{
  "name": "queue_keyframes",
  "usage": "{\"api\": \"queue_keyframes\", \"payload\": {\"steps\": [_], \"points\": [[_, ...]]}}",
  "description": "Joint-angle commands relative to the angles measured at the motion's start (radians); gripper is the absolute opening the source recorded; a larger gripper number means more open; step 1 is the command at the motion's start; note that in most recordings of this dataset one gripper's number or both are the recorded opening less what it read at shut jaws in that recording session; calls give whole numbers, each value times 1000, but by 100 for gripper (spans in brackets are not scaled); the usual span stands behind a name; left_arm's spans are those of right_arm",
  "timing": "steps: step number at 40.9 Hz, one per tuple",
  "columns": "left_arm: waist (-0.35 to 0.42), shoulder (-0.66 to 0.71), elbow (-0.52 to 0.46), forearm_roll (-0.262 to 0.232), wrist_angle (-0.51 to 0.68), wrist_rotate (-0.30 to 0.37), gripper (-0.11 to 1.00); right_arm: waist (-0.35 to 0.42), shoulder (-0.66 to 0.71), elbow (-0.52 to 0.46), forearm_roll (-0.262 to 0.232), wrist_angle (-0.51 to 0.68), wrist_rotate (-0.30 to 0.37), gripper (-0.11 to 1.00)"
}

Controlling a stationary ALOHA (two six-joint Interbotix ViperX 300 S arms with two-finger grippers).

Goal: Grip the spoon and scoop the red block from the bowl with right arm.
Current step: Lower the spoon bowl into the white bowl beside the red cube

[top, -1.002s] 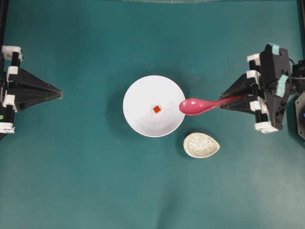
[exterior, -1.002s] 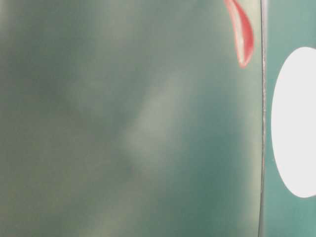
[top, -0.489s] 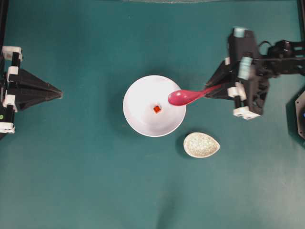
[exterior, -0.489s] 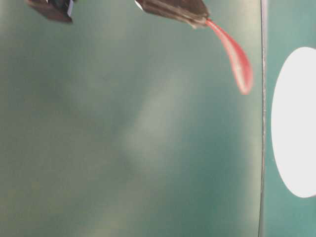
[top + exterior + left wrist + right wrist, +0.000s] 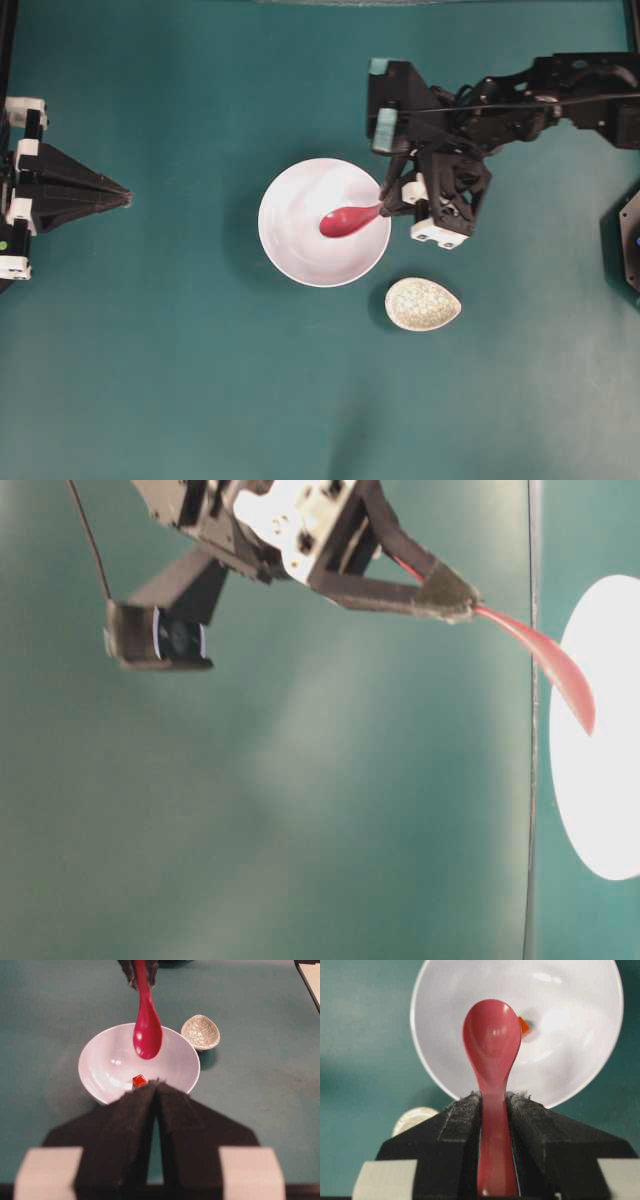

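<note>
Magenta spoon [image 5: 491,1040], clamped by its handle in the right gripper [image 5: 494,1110], hung over the white bowl [image 5: 445,1000] above the red block [image 5: 523,1025], while the left gripper [image 5: 156,1091] sat closed.

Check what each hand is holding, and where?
Right hand pinches the glossy magenta-pink spoon by its handle, scoop forward over the white bowl. Left hand holds nothing.

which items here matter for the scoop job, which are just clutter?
In play:
- glossy magenta-pink soup spoon, clamped in the right hand
- tiny red-orange block
- round white glossy bowl

Lying about:
- speckled grey-white egg-shaped dish
- left hand, shut, parked
</note>
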State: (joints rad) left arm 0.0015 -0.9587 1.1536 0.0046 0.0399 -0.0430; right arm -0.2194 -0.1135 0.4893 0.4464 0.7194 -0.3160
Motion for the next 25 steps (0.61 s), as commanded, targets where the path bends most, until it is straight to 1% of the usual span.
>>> {"api": "queue_keyframes", "payload": {"steps": [1,5,9,25], "points": [[-2,6,-23,0,-5,-2,2,-2,-3,-40,-37,23,38,25],[-2,6,-23,2,-3,-2,2,-2,0,-38,-72,41,83,25],[-2,6,-21,0,-3,-2,2,2,0,-34,-94,44,109,25],[-2,6,-21,0,-5,-2,2,51,66,-32,-100,35,115,25]]}}
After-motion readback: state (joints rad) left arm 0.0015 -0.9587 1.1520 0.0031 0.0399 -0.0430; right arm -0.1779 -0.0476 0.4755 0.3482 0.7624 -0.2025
